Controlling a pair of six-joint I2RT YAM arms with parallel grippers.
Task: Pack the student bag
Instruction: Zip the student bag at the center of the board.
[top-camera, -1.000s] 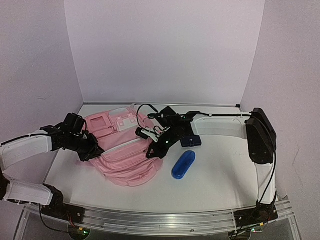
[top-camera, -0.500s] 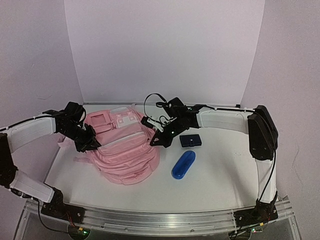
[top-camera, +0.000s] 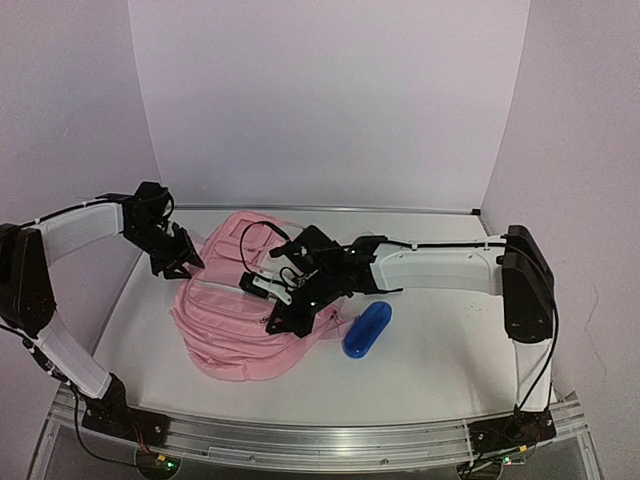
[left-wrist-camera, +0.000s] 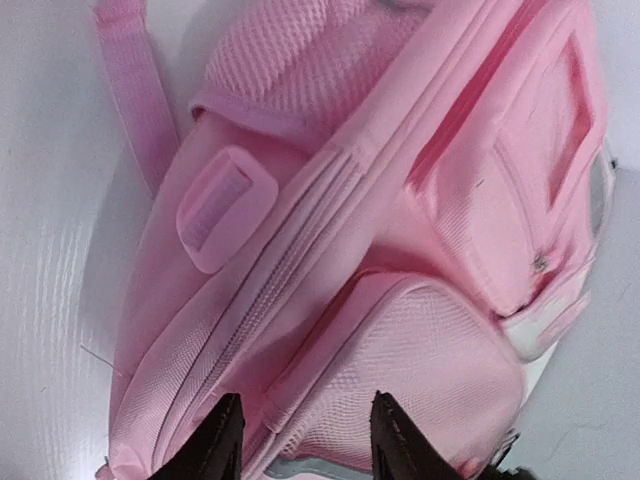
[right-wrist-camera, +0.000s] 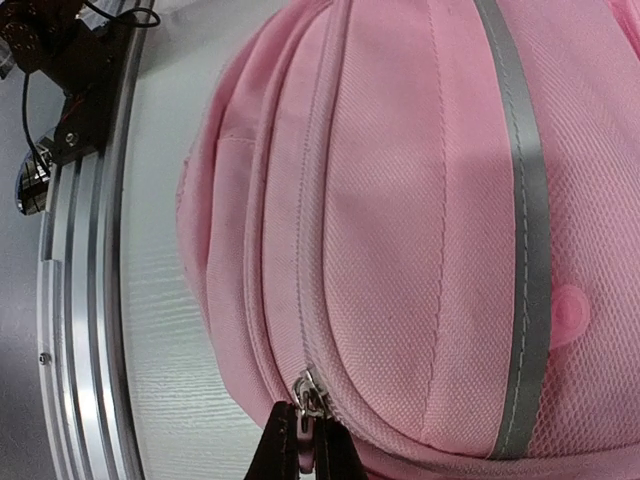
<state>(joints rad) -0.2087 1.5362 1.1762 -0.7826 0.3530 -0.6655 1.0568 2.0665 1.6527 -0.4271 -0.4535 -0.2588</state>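
My right hand (right-wrist-camera: 306, 432) is clenched on the zipper pull (right-wrist-camera: 308, 390) of the pink backpack (top-camera: 225, 335) on the table (top-camera: 430, 360); my left hand (left-wrist-camera: 303, 420) hangs released over it.

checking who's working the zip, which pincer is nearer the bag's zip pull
Right. The right pincer is shut on the zip pull; the left pincer is open over the student bag's left edge.

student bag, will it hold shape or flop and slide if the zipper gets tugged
Probably floppy: the student bag lies slumped and creased, so fabric may bunch toward the zipper pull pinched by the right gripper. It may also slide on the smooth table.
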